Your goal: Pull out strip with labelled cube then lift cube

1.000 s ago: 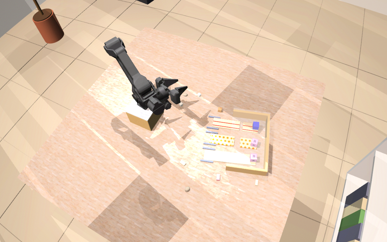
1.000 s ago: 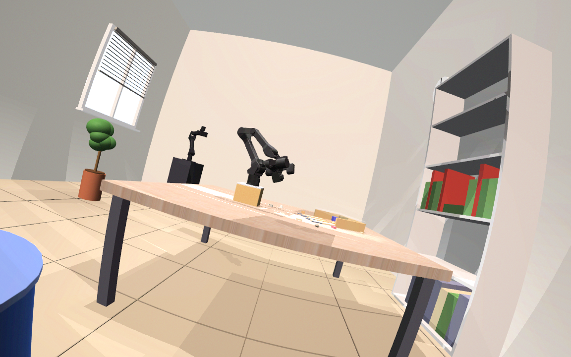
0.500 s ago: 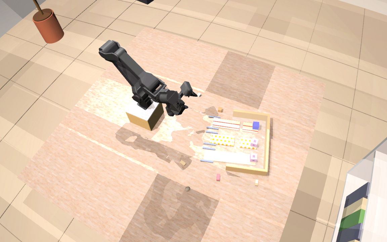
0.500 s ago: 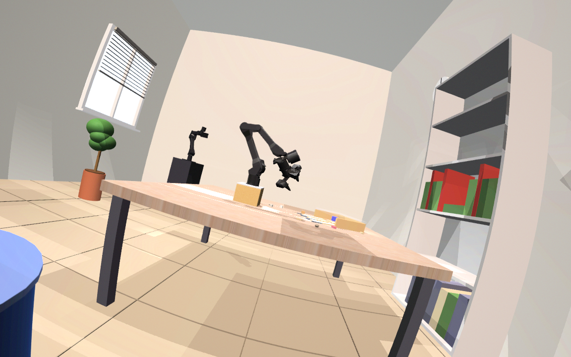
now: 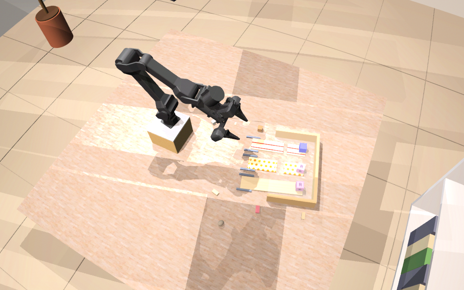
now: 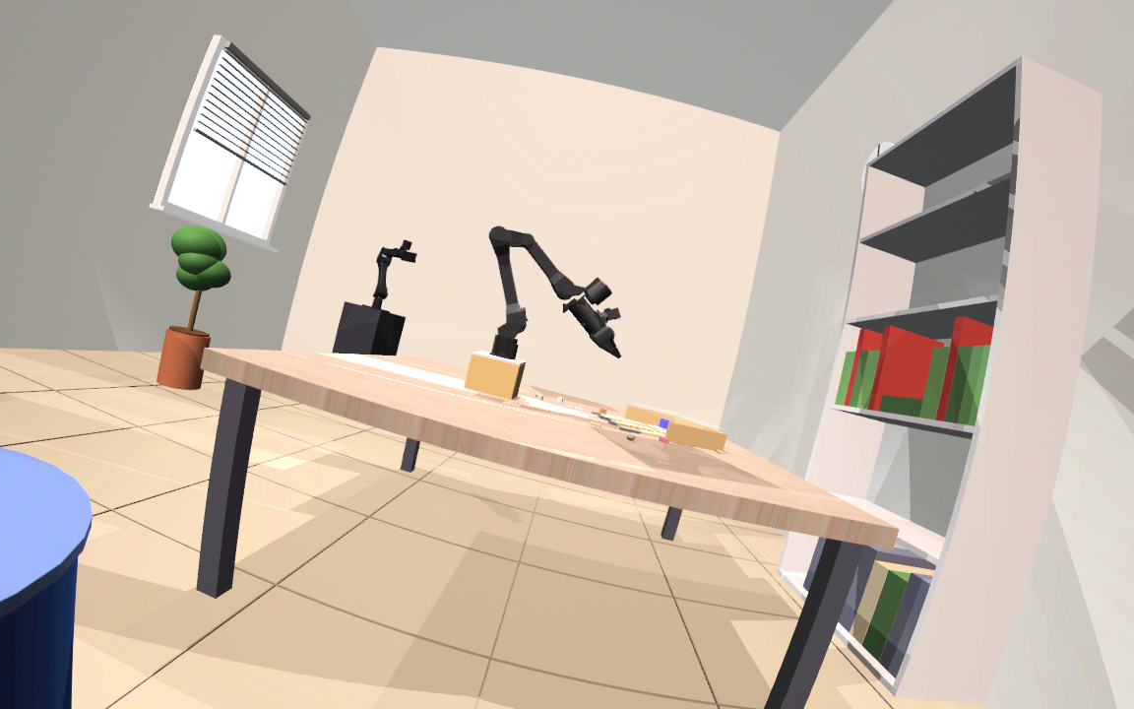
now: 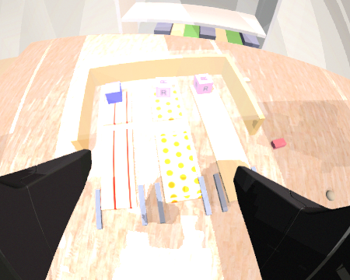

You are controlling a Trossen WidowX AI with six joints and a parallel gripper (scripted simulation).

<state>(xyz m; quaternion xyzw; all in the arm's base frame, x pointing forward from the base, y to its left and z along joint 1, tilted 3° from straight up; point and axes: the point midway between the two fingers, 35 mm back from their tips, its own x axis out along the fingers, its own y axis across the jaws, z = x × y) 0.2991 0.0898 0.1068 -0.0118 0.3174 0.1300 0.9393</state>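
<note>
Your tool [image 5: 239,126] is open and holds nothing, up in the air near the 3 strips. The plain strip [image 5: 269,185] is in 1 piece on the surface [image 5: 118,216], with the pink cube [image 5: 299,185] on its far end.

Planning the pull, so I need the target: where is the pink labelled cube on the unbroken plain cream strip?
In the top view, the pink labelled cube sits on the plain cream strip's far end, inside the wooden frame's corner.
</note>
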